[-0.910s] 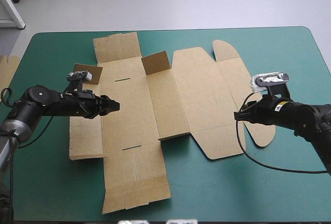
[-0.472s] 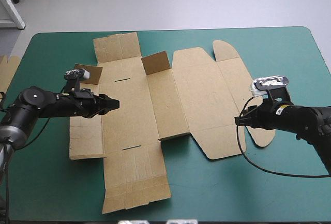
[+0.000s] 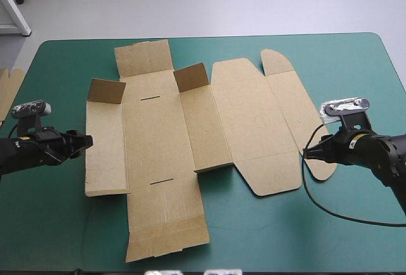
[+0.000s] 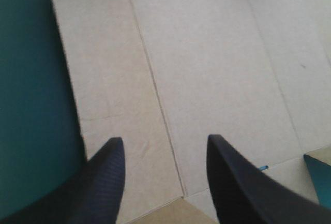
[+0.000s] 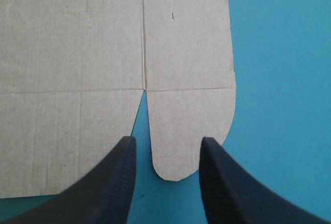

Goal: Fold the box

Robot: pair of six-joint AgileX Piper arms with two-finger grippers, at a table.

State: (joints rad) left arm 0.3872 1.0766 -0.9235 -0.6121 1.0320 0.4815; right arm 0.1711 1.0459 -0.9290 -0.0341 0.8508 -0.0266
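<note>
box (image 3: 190, 141): flat, mid-worktop (image 3: 304, 224), two small flaps (image 3: 191, 77) raised | left tool (image 3: 89, 140): fingers apart, at box's left edge | right tool (image 3: 306, 153): fingers apart, facing rounded tab (image 3: 325, 170) | reading: both likely stationed at outer panels, ready to raise walls

One left arm (image 3: 25, 154): black, matte, rounded casing that narrows toward the wrist.
One right arm (image 3: 384, 154): same black casing, thick and tubular, with a small yellow mark (image 3: 353, 137) near the wrist.
One left gripper (image 4: 164, 139): two broad black fingers (image 4: 101, 182), fin-shaped, with curved edges tapering to blunt rounded tips and a finely ribbed surface.
One right gripper (image 5: 167, 138): a matching pair in black, with the same fine ribbed grain, wide bases and rounded tips.
</note>
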